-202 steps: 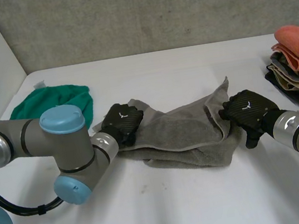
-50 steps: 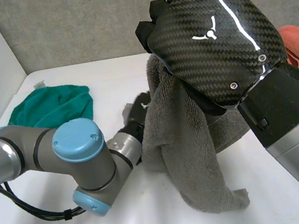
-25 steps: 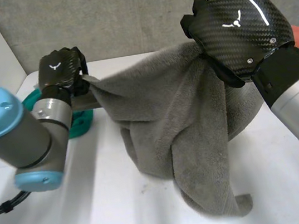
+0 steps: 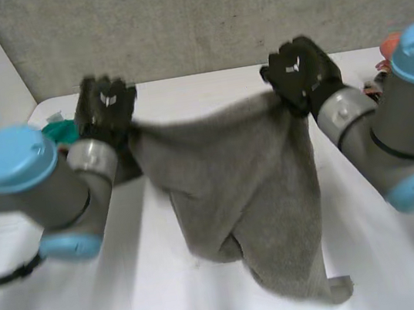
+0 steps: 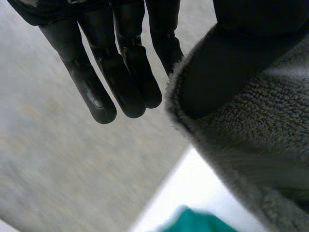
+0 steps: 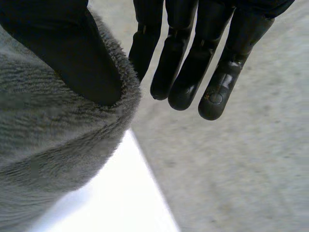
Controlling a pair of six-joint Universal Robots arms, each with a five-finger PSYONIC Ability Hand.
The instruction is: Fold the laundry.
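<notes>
Nearest: low tip of the grey towel point(image 4: 320, 282) rests on the white table point(image 4: 136, 306). The rest hangs down from the fingers. Towel's top edge runs side to side btw the two hands, so its long way is L to R. Bottom part is bunched and crossed over itself, not flat. Cloth looks soft, fuzzy, thick and floppy.

At towel's top L corner: L hand point(image 4: 106, 104), thumb pinching the corner, other fingers straight. At top R corner: R hand point(image 4: 300, 71), same thumb pinch. Each hand has its own corner, so neither is nearer.

Next move prob needs the low tip laid down first, then the rest spread flat.

Behind towel's L corner: crumpled green cloth point(image 4: 55, 131). Past R corner: clothes pile point(image 4: 387, 46), orange on top. Farthest: rough grey wall point(image 4: 186, 18).
</notes>
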